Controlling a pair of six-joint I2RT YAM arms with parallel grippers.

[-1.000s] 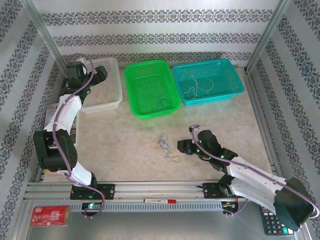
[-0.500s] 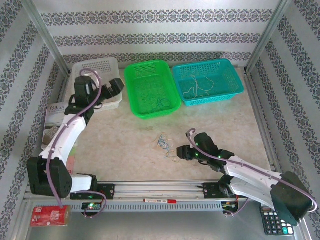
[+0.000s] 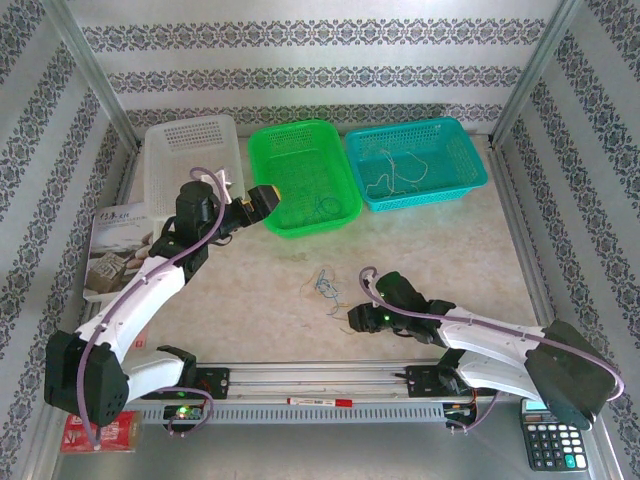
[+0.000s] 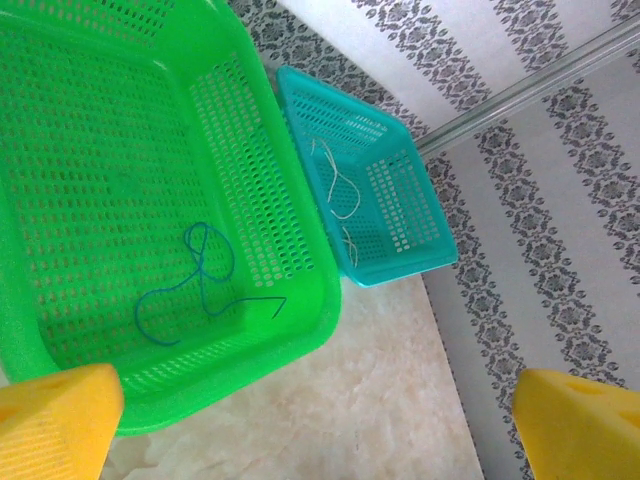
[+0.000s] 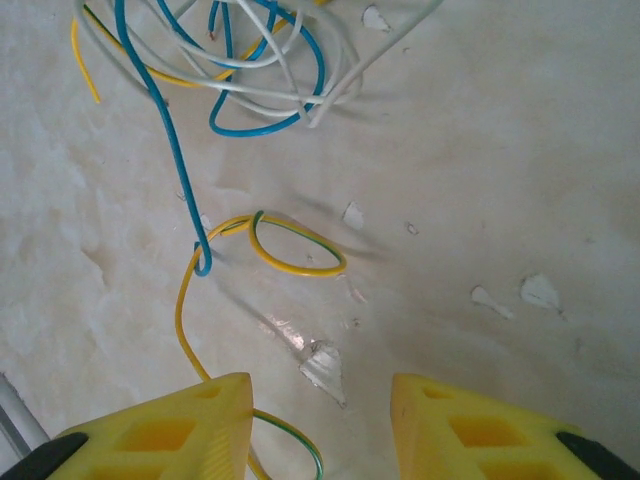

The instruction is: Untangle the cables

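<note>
**A:** What takes up the most room?

**B:** The pale marbled table. At its far edge stand a white basket, a green basket and a teal basket, the last two side by side.

**A:** And the arms?

**B:** The left gripper hangs over the near left corner of the green basket. Its jaws are spread wide and hold nothing. The right gripper is low over the table, jaws partly apart and also holding nothing.

**A:** Where are the cables?

**B:** The tangled cables lie on the table between the arms, just beyond the right gripper. They are blue, whitish and yellow. From the right wrist, a yellow cable loops ahead of the pads and runs back under one of them. I cannot tell if it touches.

**A:** Anything in the baskets?

**B:** A blue cable curls on the green basket's floor, and a whitish cable lies in the teal basket.
</note>
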